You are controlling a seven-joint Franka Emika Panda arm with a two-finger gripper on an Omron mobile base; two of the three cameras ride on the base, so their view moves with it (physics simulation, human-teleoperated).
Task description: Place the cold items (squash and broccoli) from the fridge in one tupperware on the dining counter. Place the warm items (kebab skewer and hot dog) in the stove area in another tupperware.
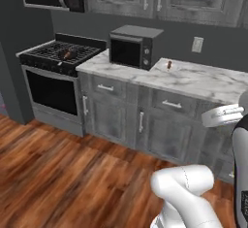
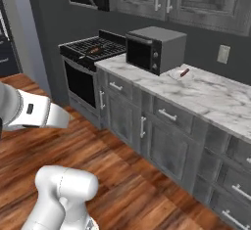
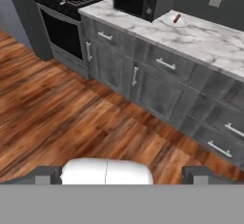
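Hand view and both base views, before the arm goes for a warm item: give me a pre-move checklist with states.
1. Gripper open, nothing between the fingers: ok.
2. Item on the stove grate located: ok; whether it is the kebab skewer or the hot dog: cannot tell.
3. Second item located on a plate beside the microwave: ok.
4. Robot close enough to the marble counter to reach: not ok, wood floor lies between.
5. Tupperware located: cannot tell.

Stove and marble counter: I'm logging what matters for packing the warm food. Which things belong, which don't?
Belongs:
- brown food item on the black stove grate
- small reddish-brown food item on a white plate

Just there:
- dark grey countertop oven
- white wall outlet
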